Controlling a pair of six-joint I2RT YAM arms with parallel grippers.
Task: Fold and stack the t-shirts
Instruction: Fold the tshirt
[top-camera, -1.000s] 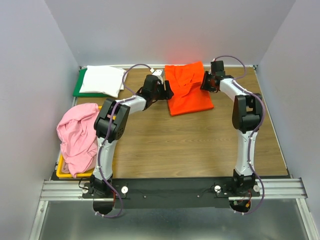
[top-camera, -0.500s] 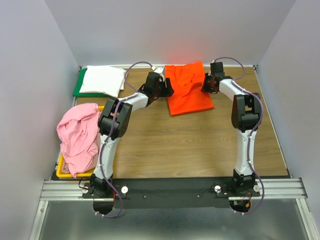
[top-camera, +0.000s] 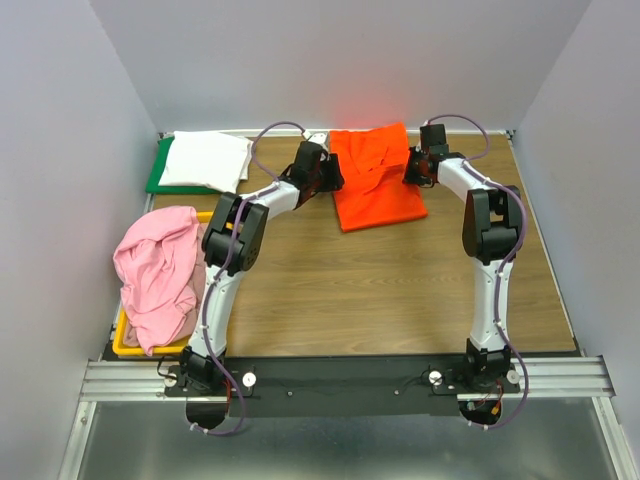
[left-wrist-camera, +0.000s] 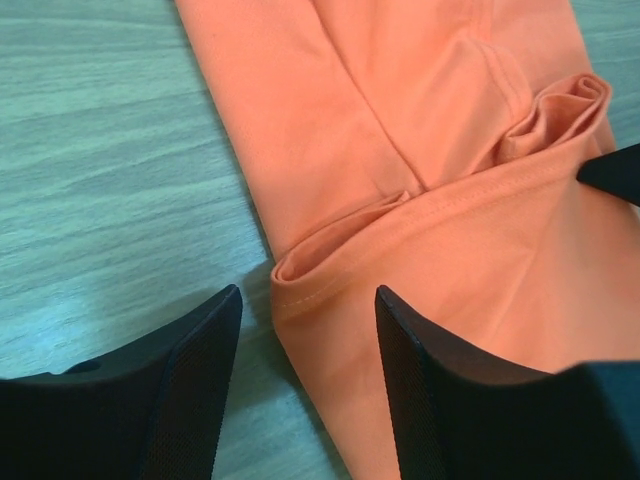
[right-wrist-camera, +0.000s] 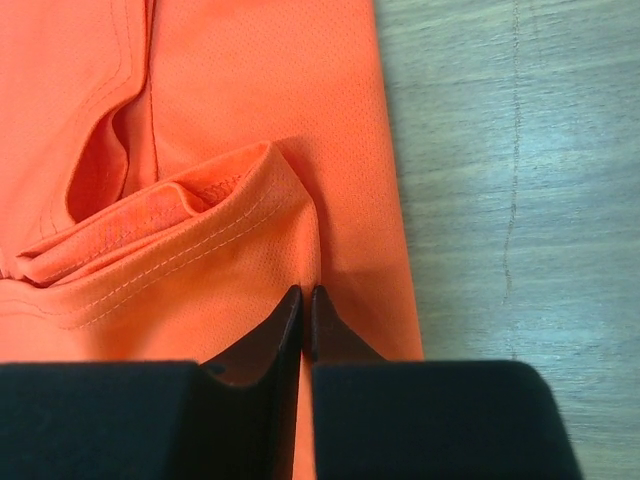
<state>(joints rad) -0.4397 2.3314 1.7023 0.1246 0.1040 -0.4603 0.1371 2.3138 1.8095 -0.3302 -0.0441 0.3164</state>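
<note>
With the orange t-shirt (top-camera: 378, 175) lying partly folded on the far half of the table (top-camera: 350, 290), I bring both arms to opposite sides of it so the raised band of hem running across it can be lifted evenly. At the shirt's left edge, my left gripper (left-wrist-camera: 308, 300) hovers with its fingers spread, one over bare wood just beside the cloth and the other above the shirt. The rolled end of the hem sits in the gap between them, ready to be closed on but not yet held. At the shirt's right edge, my right gripper (right-wrist-camera: 303, 295) has its fingers pressed together at the corner where the doubled hem peaks. They appear to be pinching a thin lip of orange cloth, though the wrist view shows little of what lies between the tips. Holding that corner keeps the fold from slumping while the other side is taken.

Left of the orange shirt, the white t-shirt (top-camera: 205, 160) rests folded on the green board (top-camera: 158, 178), likely the stacking spot. Well to the near left of the orange shirt, a pink t-shirt (top-camera: 155, 275) is heaped over the yellow bin (top-camera: 125, 345), unfolded and waiting. By my reckoning the job is in its early-to-middle stretch.
</note>
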